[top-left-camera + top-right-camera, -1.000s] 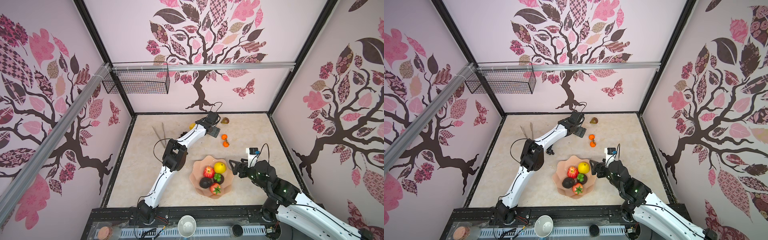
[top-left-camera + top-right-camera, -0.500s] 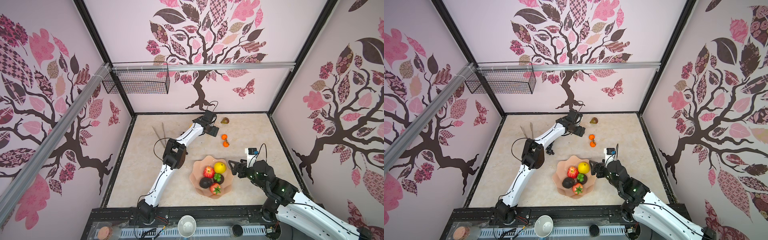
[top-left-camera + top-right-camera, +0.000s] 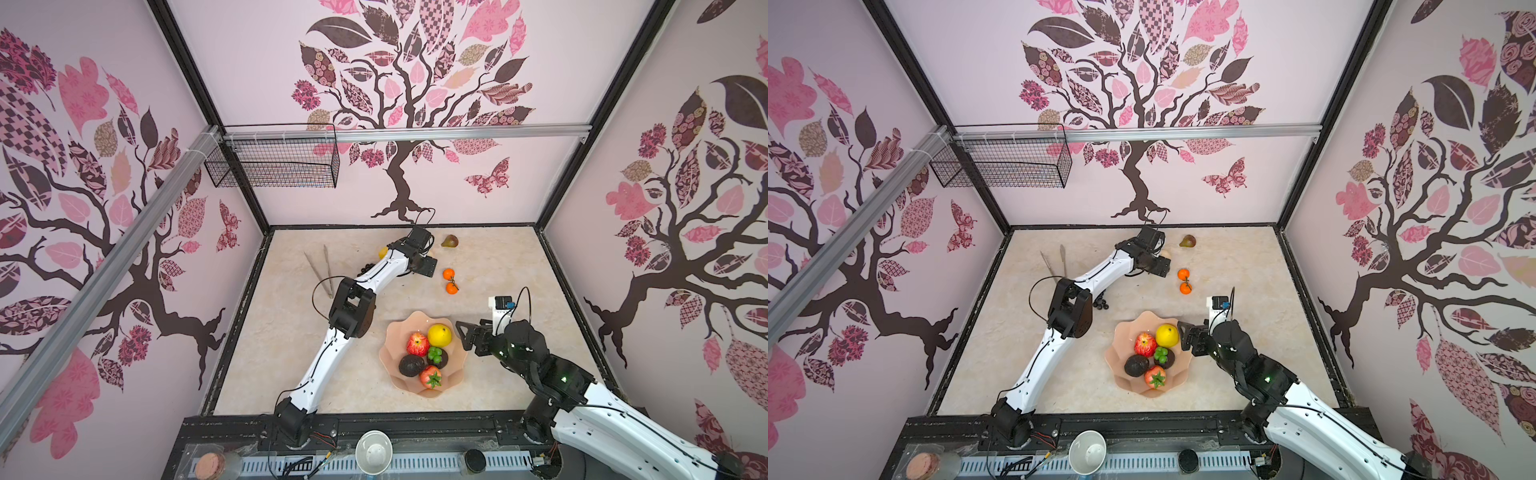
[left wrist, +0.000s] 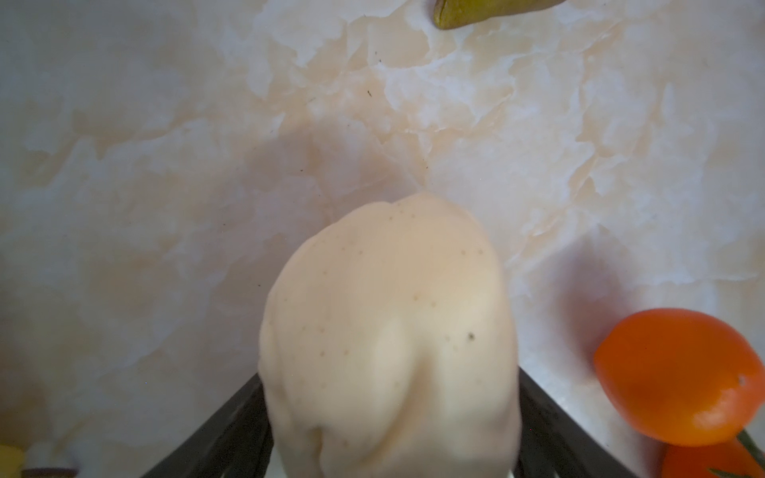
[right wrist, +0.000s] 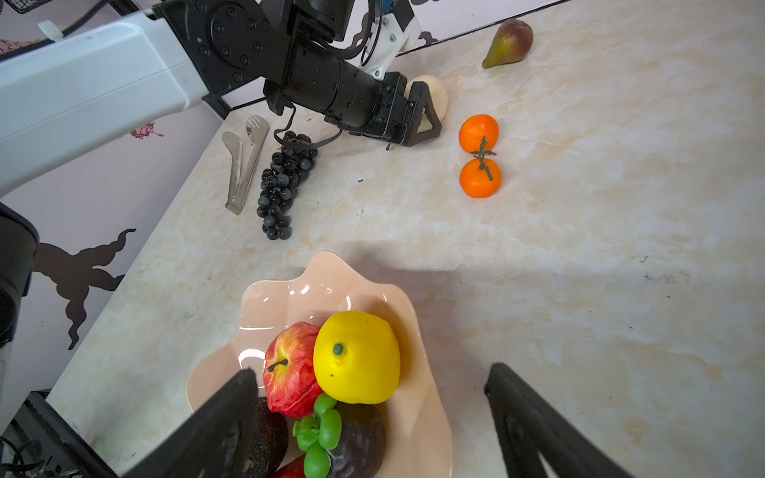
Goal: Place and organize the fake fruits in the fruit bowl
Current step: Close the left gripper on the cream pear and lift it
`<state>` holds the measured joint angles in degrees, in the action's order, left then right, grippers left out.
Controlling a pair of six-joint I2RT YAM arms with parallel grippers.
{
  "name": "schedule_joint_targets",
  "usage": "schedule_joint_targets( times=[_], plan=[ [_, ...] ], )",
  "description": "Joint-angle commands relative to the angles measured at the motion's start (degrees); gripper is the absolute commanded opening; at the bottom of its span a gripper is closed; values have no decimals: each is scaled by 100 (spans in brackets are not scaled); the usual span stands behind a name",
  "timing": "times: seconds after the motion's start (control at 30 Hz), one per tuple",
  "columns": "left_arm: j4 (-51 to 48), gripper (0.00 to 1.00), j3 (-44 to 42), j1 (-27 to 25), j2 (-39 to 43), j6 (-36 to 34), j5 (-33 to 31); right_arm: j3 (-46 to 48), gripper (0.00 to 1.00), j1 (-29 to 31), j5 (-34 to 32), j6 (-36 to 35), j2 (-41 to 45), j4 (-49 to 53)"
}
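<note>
Judging by the layout, about half done: apple [image 3: 417,344], lemon [image 3: 439,335], avocado [image 3: 411,365], mangosteen [image 3: 440,359] and a red green-capped fruit [image 3: 430,376] sit in the wavy pink bowl [image 3: 391,347], near middle; grapes [image 5: 285,182], two oranges [image 3: 448,274], a brown-green pear [image 3: 449,240], a small yellow fruit [image 3: 382,252] and the cream pear [image 4: 389,331] lie on the table [image 3: 291,353] farther back. Left claw [image 3: 428,264] straddles the cream pear, pale, smooth, lightly speckled, far middle, pinch or not cannot tell; right claw [image 3: 465,337] hangs spread, empty, just right of the bowl.

Cream pear [image 4: 389,331] blurred, central in the left wrist view, cropped only at the bottom (grape bunch [image 3: 1101,304] mostly under left arm [image 3: 1100,272])
</note>
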<state>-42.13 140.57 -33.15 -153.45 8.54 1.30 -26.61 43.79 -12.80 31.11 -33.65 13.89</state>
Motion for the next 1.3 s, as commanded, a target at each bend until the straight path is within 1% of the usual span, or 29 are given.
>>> schedule_joint_targets(
  times=[0.0,0.03,0.1,0.13,0.27,0.43,0.57,0.63,0.67,0.73,0.77,0.83,0.9,0.93,1.07,1.17,1.27],
  plan=[
    [124,76,293,-15,-186,169,-114,7,90,15,20,29,-1,-35],
    [143,72,284,-13,-177,213,-121,24,90,15,23,38,7,-23],
    [219,67,207,-14,-115,283,-121,30,90,15,9,41,16,-18],
    [289,65,103,-11,-50,314,-103,32,94,15,-8,35,16,-8],
    [779,58,-672,-7,478,507,-98,-6,94,15,-127,3,58,65],
    [1620,55,-1974,6,1430,892,70,-85,96,15,-309,-135,19,92],
    [2180,53,-2867,4,2139,1261,239,-134,96,15,-314,-193,-113,17],
    [2391,53,-3277,10,2362,1369,310,-143,96,15,-281,-192,-155,-35],
    [2426,55,-3333,7,2397,1355,369,-156,96,15,-268,-178,-172,-57],
    [2217,63,-3147,8,2288,1244,362,-156,96,15,-226,-163,-201,-108],
    [2052,68,-2983,2,2173,1132,400,-151,96,16,-206,-149,-212,-130],
    [1784,75,-2537,2,1941,1015,365,-143,96,15,-149,-114,-238,-141],
    [1717,84,-2298,3,1730,986,306,-127,96,15,-92,-56,-241,-130],
    [1696,86,-2155,6,1623,975,261,-112,96,15,-70,-9,-223,-120],
    [1389,88,-1343,2,1036,940,139,-24,96,15,-34,104,-91,-63],
    [1215,88,-820,-4,658,1045,68,23,96,15,-30,149,-4,16],
    [1142,87,-444,-3,371,1144,28,72,96,15,-23,189,55,57]
  ],
)
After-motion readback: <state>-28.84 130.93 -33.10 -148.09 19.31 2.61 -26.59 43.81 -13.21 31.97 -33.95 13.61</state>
